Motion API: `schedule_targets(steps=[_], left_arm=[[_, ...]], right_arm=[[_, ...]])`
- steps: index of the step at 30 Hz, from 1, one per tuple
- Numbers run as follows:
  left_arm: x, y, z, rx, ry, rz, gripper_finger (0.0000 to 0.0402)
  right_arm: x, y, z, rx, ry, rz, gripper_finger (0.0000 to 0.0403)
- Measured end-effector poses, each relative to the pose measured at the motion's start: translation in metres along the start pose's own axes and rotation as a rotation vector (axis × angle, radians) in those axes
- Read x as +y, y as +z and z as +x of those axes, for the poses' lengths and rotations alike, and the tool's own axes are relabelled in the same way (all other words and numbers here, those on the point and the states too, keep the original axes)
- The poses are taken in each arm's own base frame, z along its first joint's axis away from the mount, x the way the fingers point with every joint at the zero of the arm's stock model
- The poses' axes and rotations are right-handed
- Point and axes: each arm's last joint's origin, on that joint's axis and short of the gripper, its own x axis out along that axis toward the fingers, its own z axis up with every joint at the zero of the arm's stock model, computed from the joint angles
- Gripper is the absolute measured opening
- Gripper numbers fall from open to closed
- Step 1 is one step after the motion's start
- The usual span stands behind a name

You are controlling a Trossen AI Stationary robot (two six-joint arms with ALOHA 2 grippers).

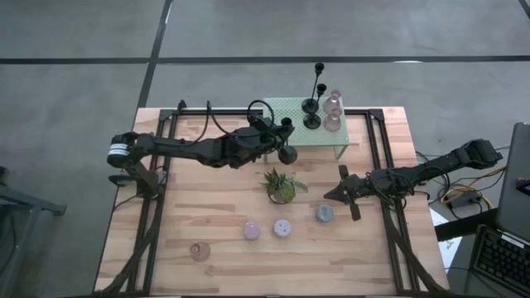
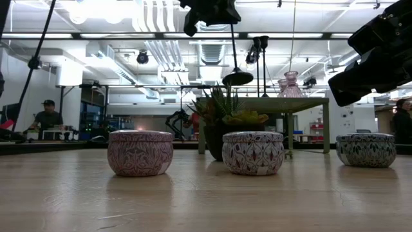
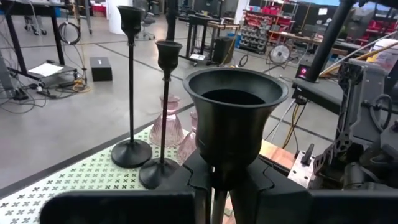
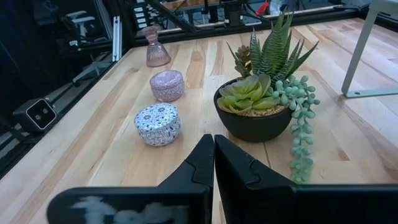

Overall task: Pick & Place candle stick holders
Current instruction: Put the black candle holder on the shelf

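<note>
My left gripper [image 1: 280,132] is shut on a slim black candlestick [image 3: 235,109] in front of the pale green mesh rack [image 1: 300,132]. Two more black candlesticks [image 1: 313,106] and pink glass holders [image 1: 333,109] stand on the rack on their bases. My right gripper [image 1: 343,192] is shut and empty, to the right of the plant and behind the blue tin holder [image 1: 325,213]. The lilac tin [image 1: 282,227], the pink tin [image 1: 251,230] and a small pink glass holder [image 1: 199,250] rest on the table near the front. My left gripper pinches the candlestick's thin stem [image 3: 216,186] just under its top cup, between the two fingers. The fingers come level from the table's left and lie across the stem. The candlestick hangs upright, and its round base [image 2: 238,78] is lifted clear of the table.
A potted succulent [image 1: 281,187] stands at the table's middle between the two grippers. The rack stands on legs [image 2: 326,125] at the far edge. People sit in the room behind [image 2: 47,116]. A laptop [image 1: 517,186] stands off the table's right side.
</note>
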Motion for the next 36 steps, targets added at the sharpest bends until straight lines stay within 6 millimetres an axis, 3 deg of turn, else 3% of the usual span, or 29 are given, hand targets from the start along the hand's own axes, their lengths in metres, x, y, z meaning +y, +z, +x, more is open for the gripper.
schedule_targets(steps=[14, 36], left_arm=[[0.0, -0.002, 0.0, 0.006, -0.002, -0.002, 0.0032], [-0.018, 0.001, -0.009, -0.029, -0.15, -0.077, 0.0032]], right_arm=[[0.0, 0.0, 0.0, 0.0, 0.0, 0.0, 0.0009], [0.0, 0.0, 0.0, 0.0, 0.0, 0.0, 0.0009]])
